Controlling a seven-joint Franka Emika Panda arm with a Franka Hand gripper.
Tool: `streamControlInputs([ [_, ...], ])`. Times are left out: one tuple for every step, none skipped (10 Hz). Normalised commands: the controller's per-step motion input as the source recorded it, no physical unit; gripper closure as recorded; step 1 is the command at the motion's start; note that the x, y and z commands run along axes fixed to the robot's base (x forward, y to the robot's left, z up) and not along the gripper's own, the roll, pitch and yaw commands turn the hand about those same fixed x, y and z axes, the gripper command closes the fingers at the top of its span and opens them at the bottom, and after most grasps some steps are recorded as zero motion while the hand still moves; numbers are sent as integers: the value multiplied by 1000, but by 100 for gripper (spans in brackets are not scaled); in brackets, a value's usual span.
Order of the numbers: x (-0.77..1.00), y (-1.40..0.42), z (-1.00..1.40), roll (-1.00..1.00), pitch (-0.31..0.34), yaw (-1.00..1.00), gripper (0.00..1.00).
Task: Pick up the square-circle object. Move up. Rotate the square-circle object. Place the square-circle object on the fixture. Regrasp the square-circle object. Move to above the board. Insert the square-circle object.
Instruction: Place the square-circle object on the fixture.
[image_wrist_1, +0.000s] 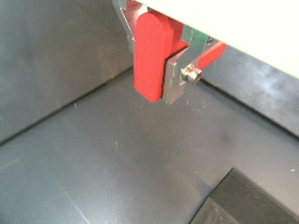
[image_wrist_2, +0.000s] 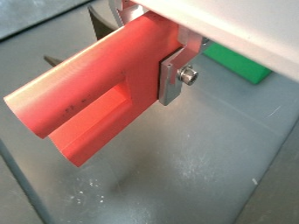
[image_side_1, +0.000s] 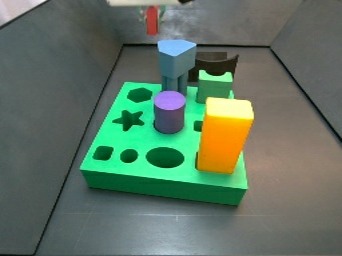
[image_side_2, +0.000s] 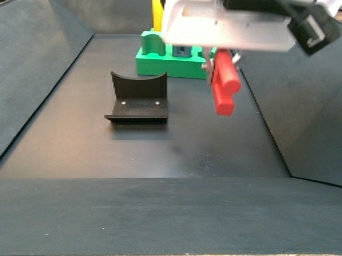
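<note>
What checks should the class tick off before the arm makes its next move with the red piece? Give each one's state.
1. Claw shut on the square-circle object: ok.
2. Object clear of the floor, seen in a side view: ok.
3. Fixture unoccupied: ok.
4. Object over the fixture: not ok; it hangs beside it.
5. Board has free holes: ok.
6. Which hole fits: cannot tell.
</note>
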Motion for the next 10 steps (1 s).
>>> streamControlInputs([
  [-30, 8, 1000, 88, 47, -11, 100],
  [-32, 7, 993, 93, 51, 1, 100],
  [-29, 6, 896, 98, 53, 5, 100],
  [-21, 6, 698, 109, 61, 11, 100],
  [-14, 4, 548, 115, 70, 16, 100],
  [-5, 4, 347, 115, 79, 23, 100],
  [-1, 3, 249, 113, 82, 27, 100],
  [1000, -284, 71, 126, 213, 254, 100],
  [1000, -282, 50, 125, 207, 253, 100],
  [1000, -230, 48, 113, 219, 171, 100],
])
